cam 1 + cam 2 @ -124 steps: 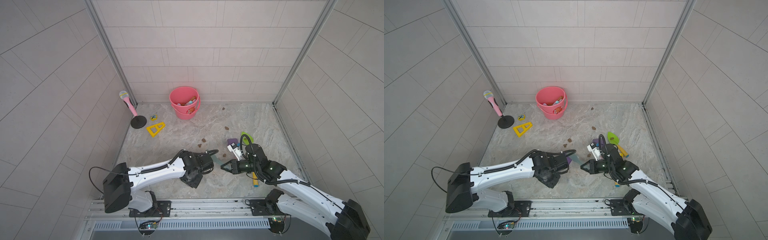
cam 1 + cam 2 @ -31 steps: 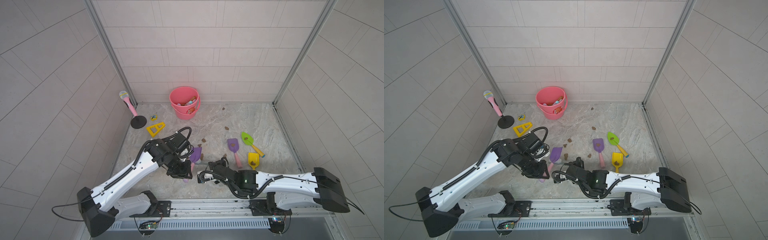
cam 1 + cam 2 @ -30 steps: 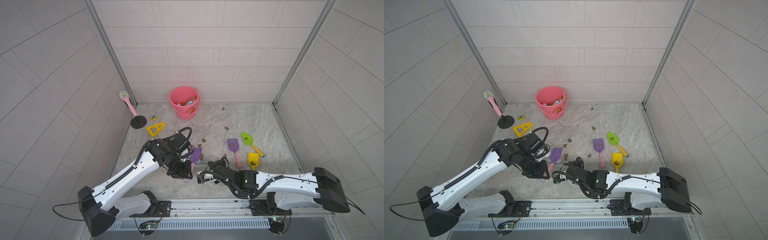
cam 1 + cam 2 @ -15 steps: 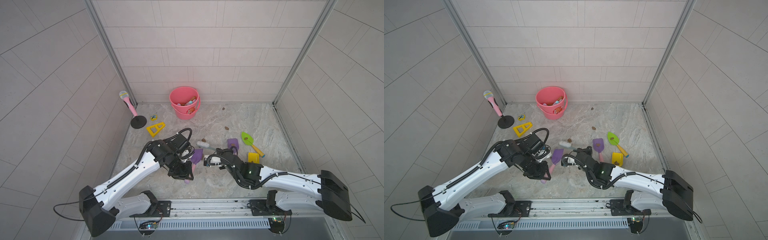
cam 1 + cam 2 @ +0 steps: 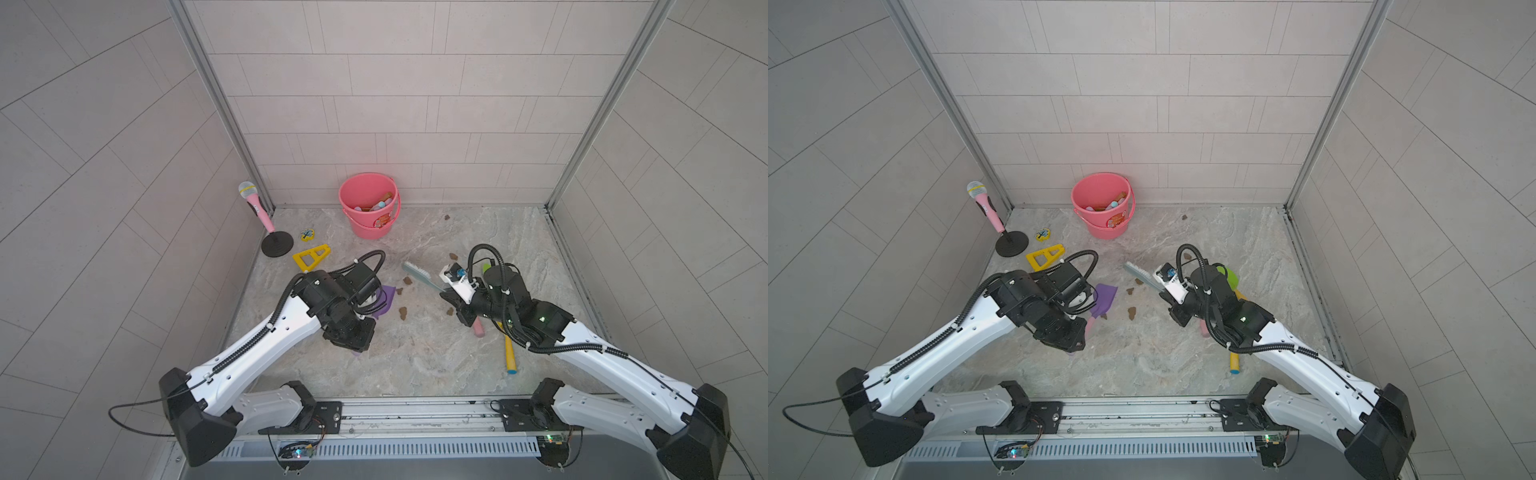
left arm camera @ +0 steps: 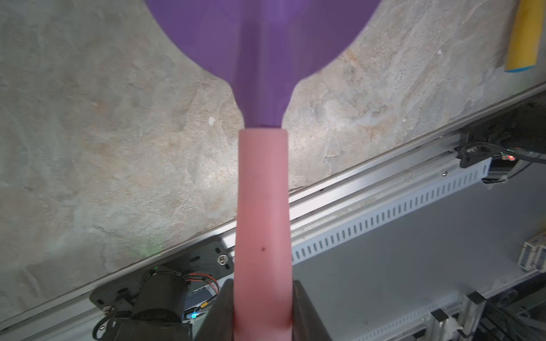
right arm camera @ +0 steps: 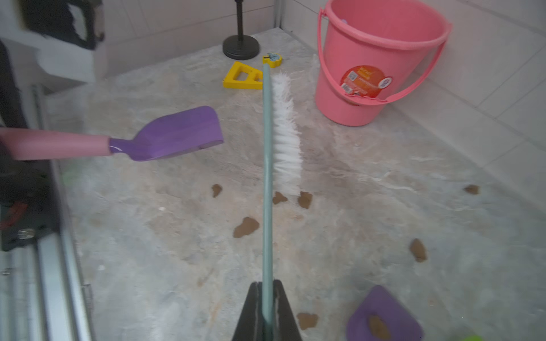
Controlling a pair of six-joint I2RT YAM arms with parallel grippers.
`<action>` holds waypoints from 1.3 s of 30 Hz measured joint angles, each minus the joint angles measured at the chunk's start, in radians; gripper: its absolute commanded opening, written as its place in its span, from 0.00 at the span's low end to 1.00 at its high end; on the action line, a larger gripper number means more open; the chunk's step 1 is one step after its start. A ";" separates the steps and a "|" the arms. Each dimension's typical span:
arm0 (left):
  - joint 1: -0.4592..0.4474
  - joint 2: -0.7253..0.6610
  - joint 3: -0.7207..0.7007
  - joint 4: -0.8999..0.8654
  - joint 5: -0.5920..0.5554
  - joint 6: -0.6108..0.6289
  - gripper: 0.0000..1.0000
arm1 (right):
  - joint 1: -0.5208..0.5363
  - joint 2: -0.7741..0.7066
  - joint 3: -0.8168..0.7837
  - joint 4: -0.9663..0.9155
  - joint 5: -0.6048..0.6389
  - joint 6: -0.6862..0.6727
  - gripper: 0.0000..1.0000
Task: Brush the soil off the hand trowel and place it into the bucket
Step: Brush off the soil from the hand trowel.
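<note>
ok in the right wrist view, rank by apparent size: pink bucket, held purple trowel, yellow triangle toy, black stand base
1. pink bucket
2. purple trowel, though it is nearer the camera
3. yellow triangle toy and black stand base look alike, so they are left unranked

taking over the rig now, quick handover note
Left gripper shut on the pink handle of the purple-bladed plastic hand trowel, held off the floor.
Right gripper shut on the teal-handled white-bristle brush, apart from the blade.
Coral-pink plastic bucket at the back wall; brown soil lumps on the floor.
Done: held blade looks clean.
Left: put it in the bucket; a second purple trowel near the right gripper carries a lump.
</note>
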 measured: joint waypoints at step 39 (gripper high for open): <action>-0.035 0.038 -0.006 -0.050 -0.222 0.066 0.00 | -0.106 0.441 0.156 -0.002 -0.444 0.817 0.00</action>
